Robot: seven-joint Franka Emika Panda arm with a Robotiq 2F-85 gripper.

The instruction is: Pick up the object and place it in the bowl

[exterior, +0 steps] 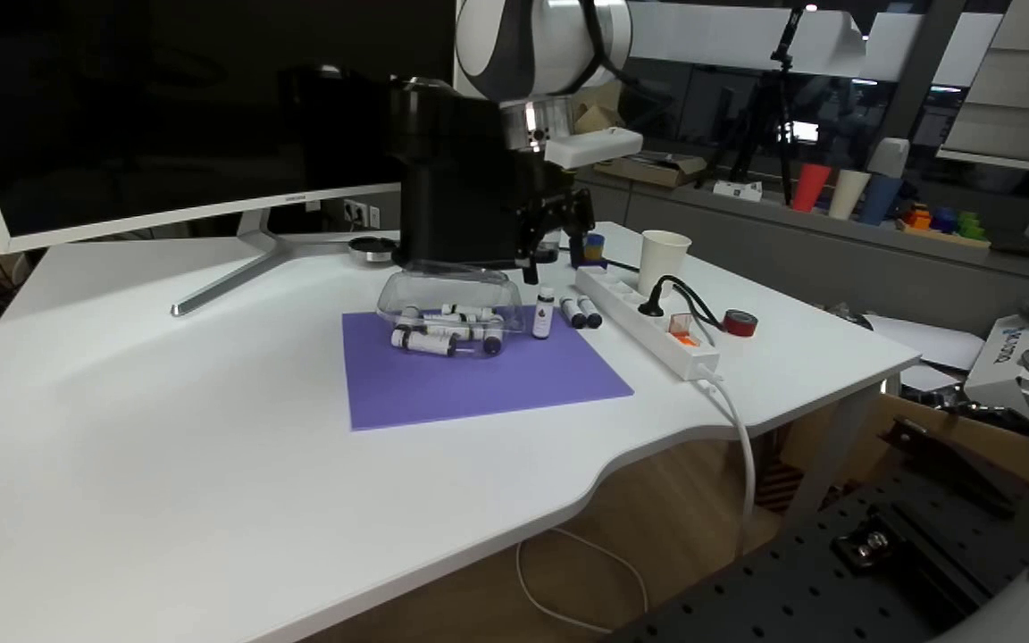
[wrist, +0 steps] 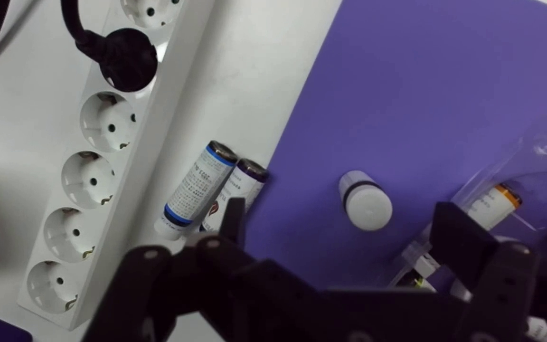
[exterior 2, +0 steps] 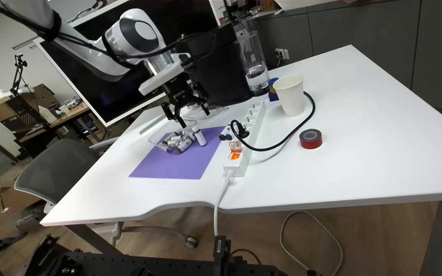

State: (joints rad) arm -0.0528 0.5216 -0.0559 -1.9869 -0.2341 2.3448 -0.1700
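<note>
A small white-labelled bottle with a white cap stands upright on the purple mat in both exterior views [exterior: 543, 316] [exterior 2: 199, 137]. In the wrist view the bottle [wrist: 367, 204] is seen from above. My gripper [exterior: 553, 259] is open and empty above it, and the other exterior view is matched by the same pose [exterior 2: 195, 119]. In the wrist view the bottle lies between the spread fingertips [wrist: 341, 208], ahead of them and untouched. A transparent plastic container [exterior: 443, 290] holding several similar bottles sits beside it; it also shows in the wrist view [wrist: 496, 154]. No other bowl shows.
Two bottles [wrist: 200, 187] lie side by side between the purple mat [exterior: 479, 393] and a white power strip [exterior 2: 251, 130] with a black plug. A paper cup [exterior 2: 292, 96], red tape roll [exterior 2: 310, 138], black box [exterior: 456, 179] and monitor [exterior: 166, 107] stand around.
</note>
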